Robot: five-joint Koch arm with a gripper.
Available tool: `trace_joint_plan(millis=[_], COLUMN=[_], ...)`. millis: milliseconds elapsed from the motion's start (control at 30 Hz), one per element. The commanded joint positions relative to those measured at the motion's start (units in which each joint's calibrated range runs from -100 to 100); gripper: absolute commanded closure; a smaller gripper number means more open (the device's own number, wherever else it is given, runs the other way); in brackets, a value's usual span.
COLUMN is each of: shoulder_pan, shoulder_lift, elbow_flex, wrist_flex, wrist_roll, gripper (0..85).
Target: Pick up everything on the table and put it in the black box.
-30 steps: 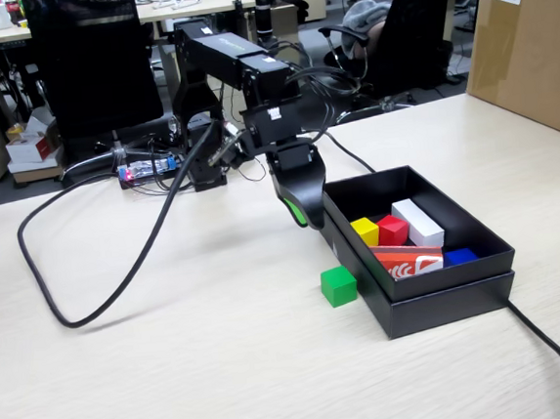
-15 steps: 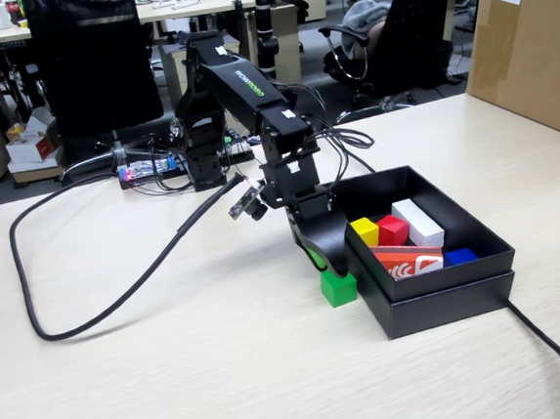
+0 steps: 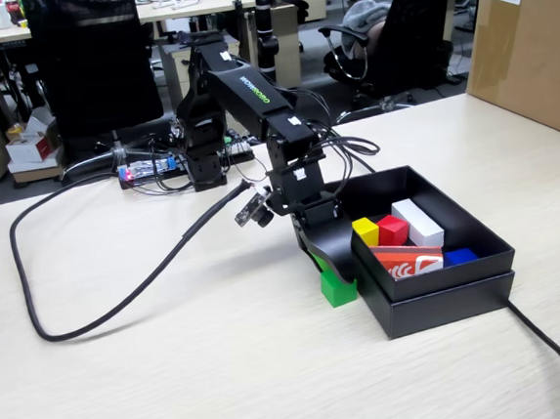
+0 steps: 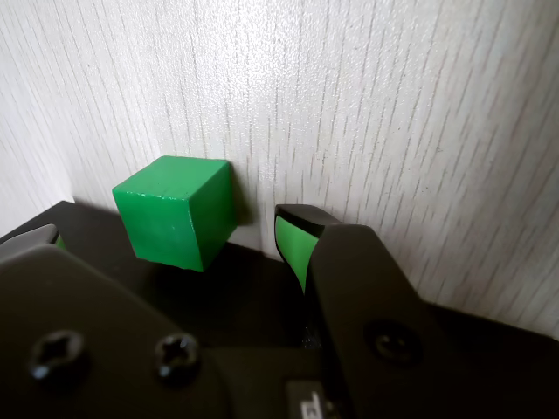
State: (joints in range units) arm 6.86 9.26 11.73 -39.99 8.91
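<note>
A green cube (image 3: 338,290) (image 4: 175,209) rests on the beige table (image 3: 177,375), just left of the black box (image 3: 444,293) in the fixed view. My gripper (image 3: 332,264) (image 4: 170,231) is down over it and open. In the wrist view the cube stands between the two green-padded jaws, with a gap to the right fingertip (image 4: 293,237). Inside the box lie a yellow cube (image 3: 364,231) and a red cube (image 3: 393,229).
The box also holds a long white block (image 3: 417,222), an orange-red card (image 3: 407,260) and something blue (image 3: 458,256). A thick black cable (image 3: 100,284) loops across the table on the left. A brown carton (image 3: 530,41) stands at the right. Another cable (image 3: 553,362) leaves the box.
The arm has stretched forward and down, bringing my gripper from beside the box's left wall to around the green cube. The cube has not moved.
</note>
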Motion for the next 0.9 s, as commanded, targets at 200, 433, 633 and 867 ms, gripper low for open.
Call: trace_joint_plan(millis=[200, 433, 633, 867], shoulder_pan=[0.05, 0.15, 0.29, 0.00], shoulder_lift=[-0.02, -0.02, -0.36, -3.12], elbow_flex=[4.23, 1.96, 1.78, 1.78], wrist_flex=[3.15, 2.28, 0.81, 0.73], wrist_roll=[-0.59, -0.63, -0.54, 0.20], gripper=[38.7, 50.7, 62.0, 85.0])
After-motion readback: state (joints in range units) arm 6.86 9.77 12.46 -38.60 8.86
